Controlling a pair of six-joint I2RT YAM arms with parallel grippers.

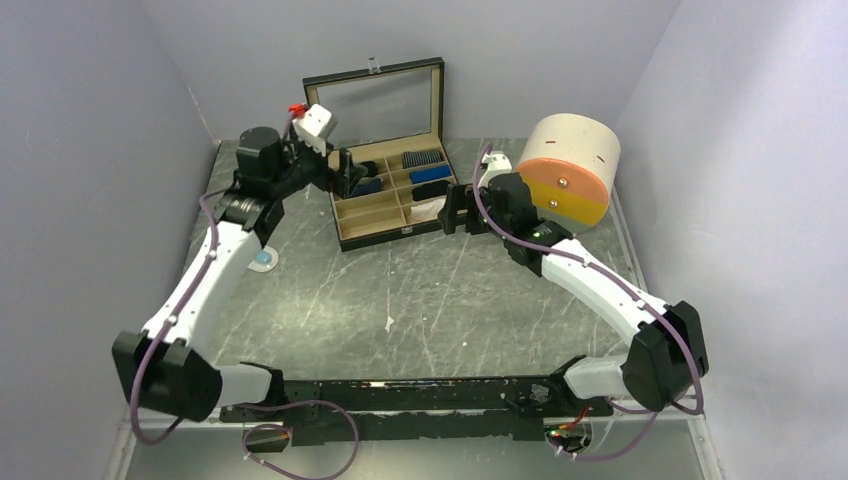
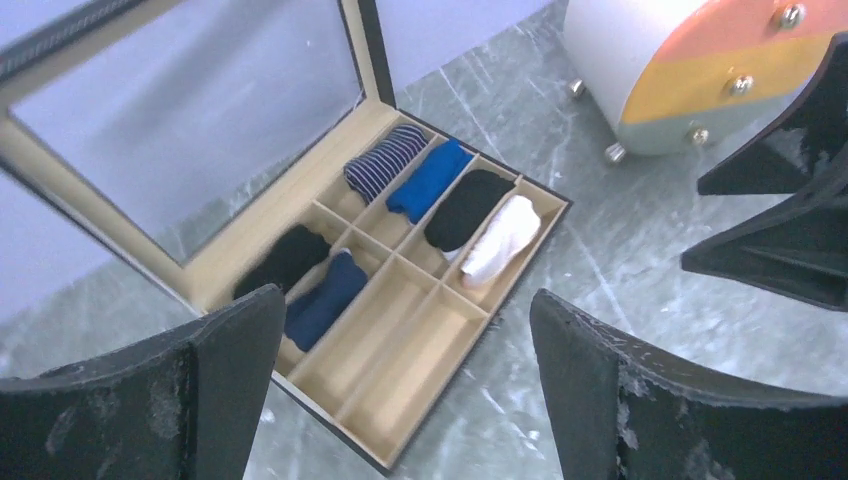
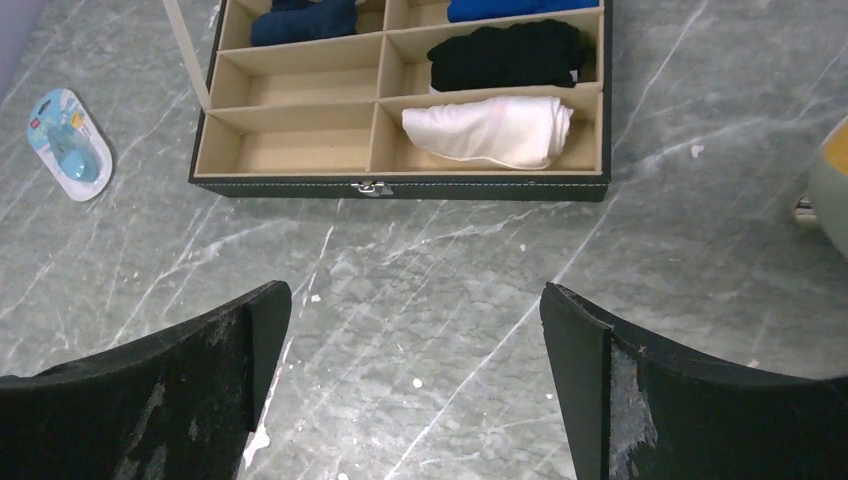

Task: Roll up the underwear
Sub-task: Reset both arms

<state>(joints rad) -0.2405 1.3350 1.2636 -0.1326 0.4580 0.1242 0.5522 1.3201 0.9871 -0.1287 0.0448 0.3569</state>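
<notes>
An open black box (image 1: 372, 235) with tan compartments holds rolled cloths. In the left wrist view a plain black underwear roll (image 2: 290, 258) and a navy underwear roll (image 2: 325, 297) lie side by side in the left compartments; no white trim shows. The navy roll also shows in the right wrist view (image 3: 303, 20). My left gripper (image 2: 405, 300) is open and empty, above the box's left side (image 1: 350, 175). My right gripper (image 3: 415, 290) is open and empty above bare table, just right of the box (image 1: 455, 210).
The right column holds a grey striped bundle (image 2: 385, 160), a bright blue roll (image 2: 430, 178), another black roll (image 2: 467, 208) and a white bundle (image 2: 500, 240). The box lid (image 1: 375, 100) stands upright. A white drum with an orange-yellow face (image 1: 570, 170) sits right. A small blue packet (image 1: 262, 260) lies left.
</notes>
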